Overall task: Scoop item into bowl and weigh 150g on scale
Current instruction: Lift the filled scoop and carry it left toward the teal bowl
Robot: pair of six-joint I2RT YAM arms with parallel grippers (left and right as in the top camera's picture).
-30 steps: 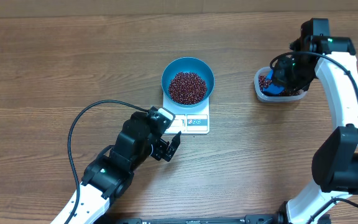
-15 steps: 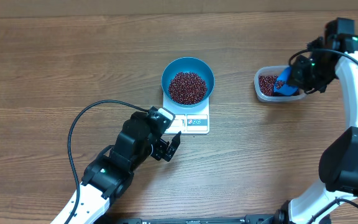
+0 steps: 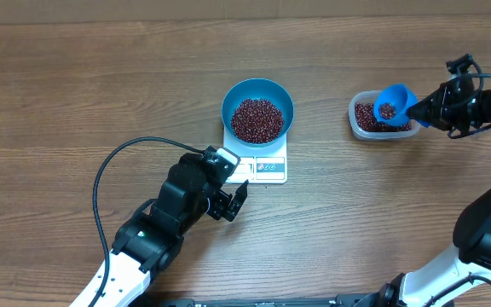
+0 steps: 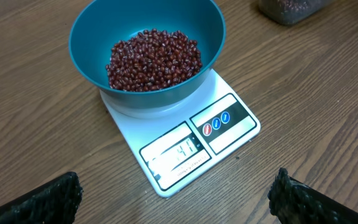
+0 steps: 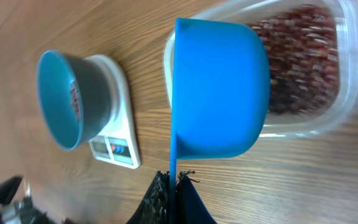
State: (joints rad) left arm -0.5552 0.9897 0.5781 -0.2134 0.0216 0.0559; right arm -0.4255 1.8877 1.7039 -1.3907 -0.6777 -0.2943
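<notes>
- small flat white rectangular scale (image 4: 185,146), just ahead of left gripper (image 3: 233,203) jaws: display reads about 41; far end hidden under round deep blue bowl (image 4: 148,37)
- left wrist view: only two black ribbed fingertips (image 4: 42,200) show, cut by bottom edge
- clear rounded plastic tub (image 4: 291,7), far ahead-right of those jaws: cut by top edge
- small blue plastic scoop (image 5: 219,87) above right gripper (image 5: 174,196) jaws: underside only, load hidden; covers part of tub
- small dark red-brown beans (image 5: 303,56) beyond it: blurred
</notes>
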